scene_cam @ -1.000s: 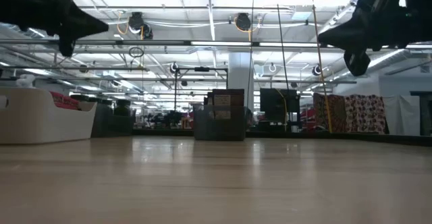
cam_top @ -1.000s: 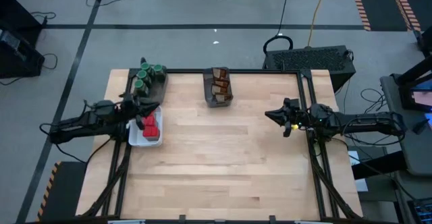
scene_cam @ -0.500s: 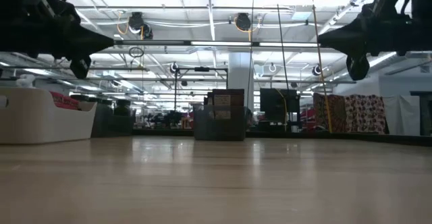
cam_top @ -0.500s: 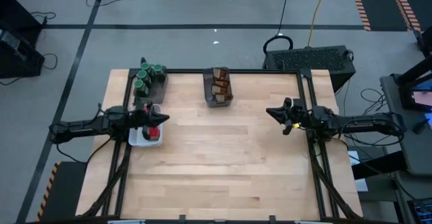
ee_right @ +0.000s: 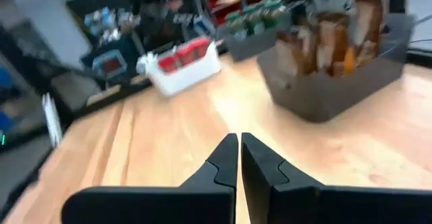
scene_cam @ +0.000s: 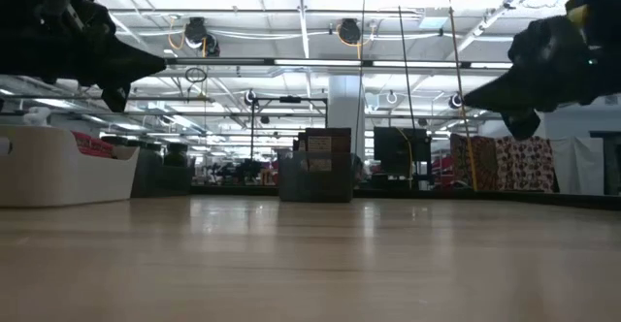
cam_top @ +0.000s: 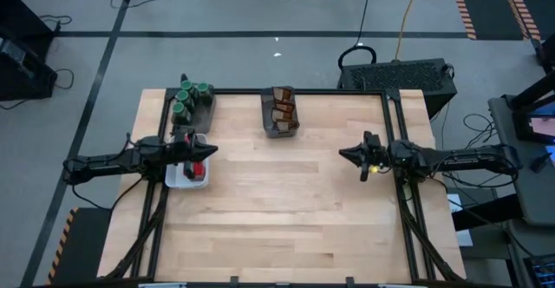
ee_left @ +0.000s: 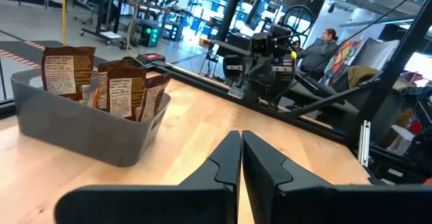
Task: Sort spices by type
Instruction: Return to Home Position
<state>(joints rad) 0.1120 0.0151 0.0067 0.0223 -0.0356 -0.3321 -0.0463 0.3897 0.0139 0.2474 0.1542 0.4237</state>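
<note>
Green-lidded jars (cam_top: pixel 191 100) stand in a dark bin at the table's far left. Brown-orange packets (cam_top: pixel 281 108) stand upright in a dark grey bin (cam_top: pixel 283 130) at the far middle, also seen as packets (ee_left: pixel 121 89) in the left wrist view. Red containers (cam_top: pixel 196 169) lie in a white tray (cam_top: pixel 173 180) at the left edge. My left gripper (cam_top: pixel 211 149) hovers shut and holding nothing over the tray's far right corner. My right gripper (cam_top: pixel 342 153) hovers shut and holding nothing over the table's right half. The right wrist view shows red containers (ee_right: pixel 182 54), jars (ee_right: pixel 253 16) and packets (ee_right: pixel 334 38).
Bare wood fills the table's middle and near half (cam_top: pixel 286 210). A metal frame runs along the table's edges (cam_top: pixel 395 123). The left wrist view shows my right arm (ee_left: pixel 263 55) across the table and a seated person (ee_left: pixel 322 45) in the room beyond it.
My left gripper has swung from over the tray's far end toward the table's right and a little toward the near edge, then held still. My right gripper has shifted slightly toward the near edge and come lower. No spice has moved.
</note>
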